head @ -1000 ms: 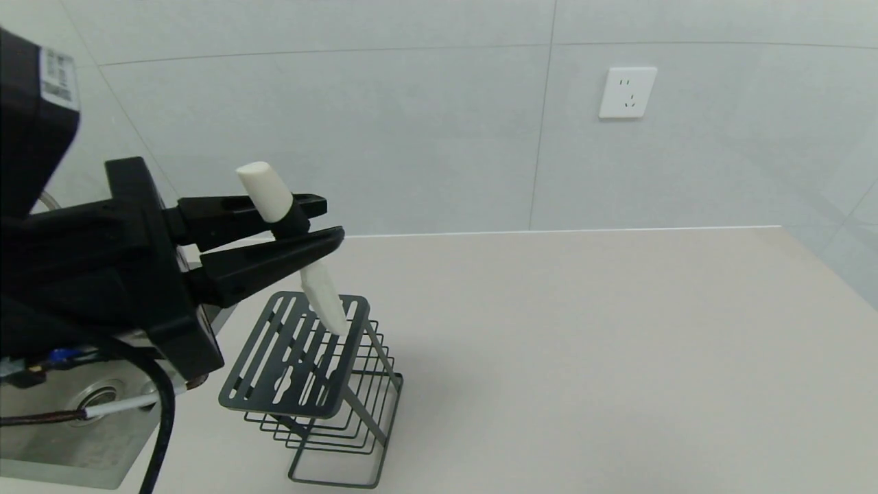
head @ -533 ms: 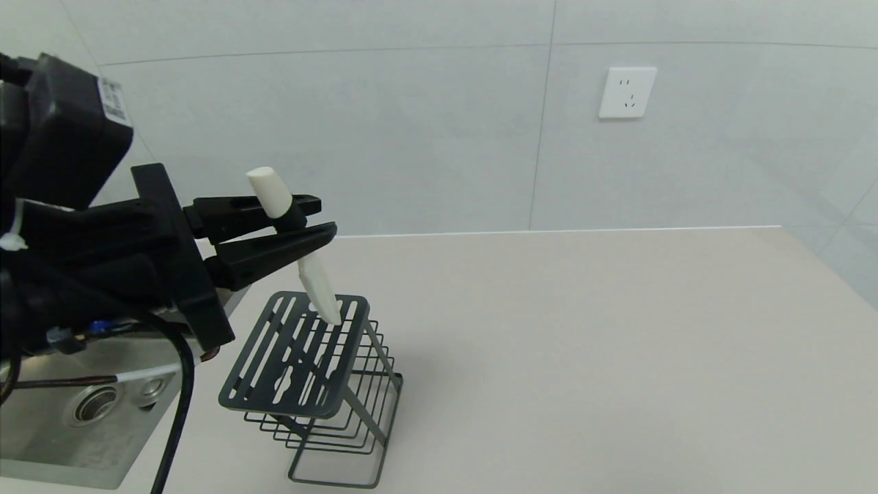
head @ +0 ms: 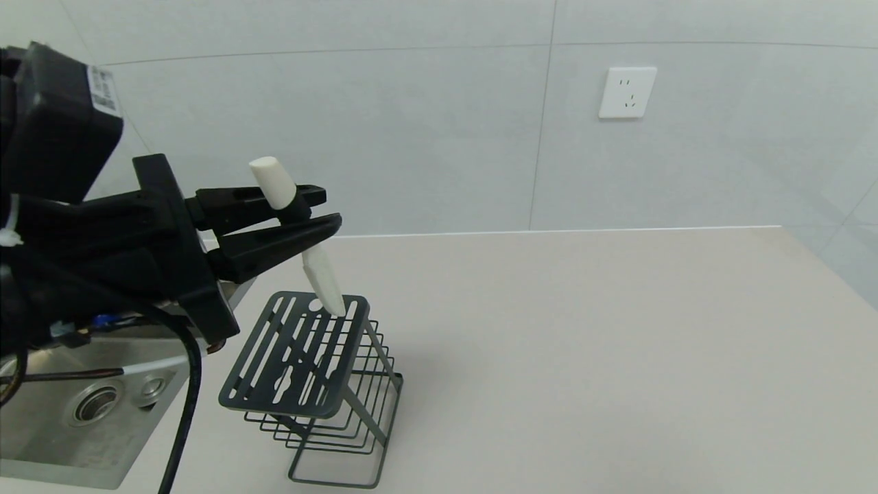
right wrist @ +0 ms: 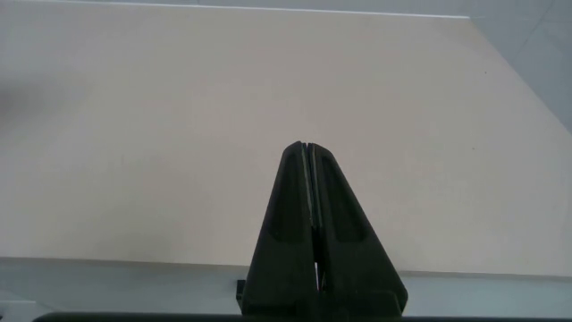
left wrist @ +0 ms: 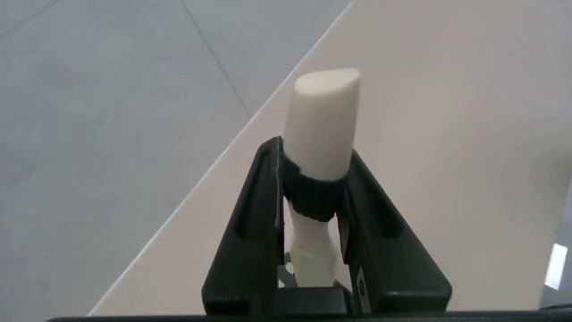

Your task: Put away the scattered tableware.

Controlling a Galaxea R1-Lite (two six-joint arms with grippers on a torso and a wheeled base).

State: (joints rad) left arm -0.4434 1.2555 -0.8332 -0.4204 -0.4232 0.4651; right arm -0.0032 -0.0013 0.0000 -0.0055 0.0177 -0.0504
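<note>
Nearest to us, at 8 o'clock in the head view, a steel sink (head: pixel 68 453) is sunk into the pale surface (head: pixel 583 343), its round drain showing in the basin.

Our right tool (right wrist: pixel 306 152) hangs above the surface (right wrist: pixel 179 134) with its two black fingers pressed flat together and nothing between them.

A little farther in, at 3 o'clock from the sink, a dark metal cutlery rack (head: pixel 274 406) stands on the surface. It is a wire frame carrying a slotted top plate that tilts down toward us.

Above the sink and the rack's 10 o'clock side, our left tool (head: pixel 330 210) reaches in from 9 o'clock, its long black fingers clenched on a white knife (head: pixel 322 281). The grip sits on the black collar between handle and blade. The handle sticks up toward 11 o'clock and the blade slants down toward 5 o'clock. The blade tip lies over the far part of the slotted plate, near its 1 o'clock corner. We cannot tell whether the tip touches the plate or has entered a slot. From the left wrist, the left tool (left wrist: pixel 317 154) shows a finger (left wrist: pixel 259 192) hard against each side of the collar, and the knife (left wrist: pixel 323 116) handle rises between them.

Beyond the rack the surface runs back to a grey tiled wall (head: pixel 411 137). A white wall socket (head: pixel 627 92) sits on that wall, at 1 o'clock from the rack and well apart from it.
</note>
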